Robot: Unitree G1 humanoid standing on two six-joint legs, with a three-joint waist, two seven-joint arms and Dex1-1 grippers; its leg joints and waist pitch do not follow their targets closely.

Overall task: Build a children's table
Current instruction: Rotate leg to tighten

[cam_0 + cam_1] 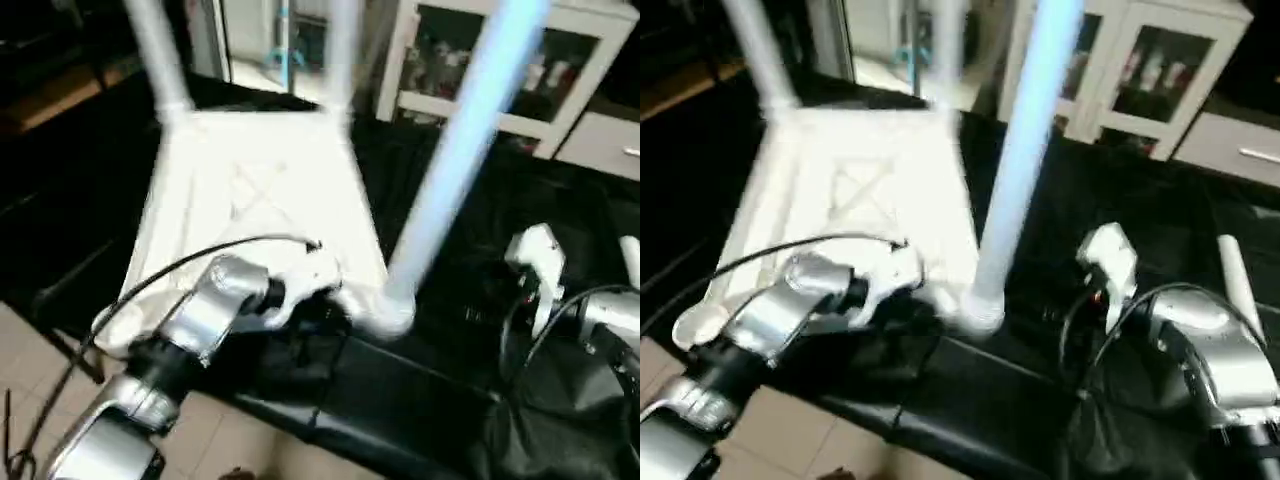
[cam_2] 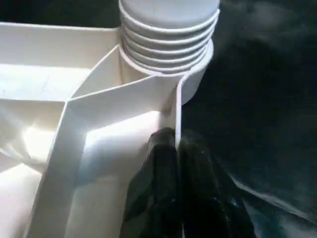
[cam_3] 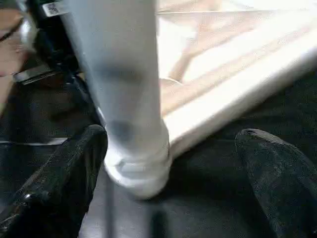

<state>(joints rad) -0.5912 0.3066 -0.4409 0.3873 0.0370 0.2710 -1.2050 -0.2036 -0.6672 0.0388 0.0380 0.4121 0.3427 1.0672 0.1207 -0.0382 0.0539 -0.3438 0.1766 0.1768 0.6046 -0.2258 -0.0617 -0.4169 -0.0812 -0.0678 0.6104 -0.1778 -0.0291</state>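
Tabletop (image 1: pixel 260 190) of the children's table lies upside down on the black-draped desk (image 1: pixel 560 200), ribs up, legs rising from its corners. Left gripper (image 2: pixel 173 148) pinches the rim wall beside the near corner socket, fingers pressed on it. Right gripper (image 3: pixel 171 163), spread wide, flanks the near leg (image 3: pixel 124 89) without touching it.

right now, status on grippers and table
Left gripper shut on the top's rim beside the near leg. Right gripper open by that leg's base. Three legs up. Fourth leg lies right.
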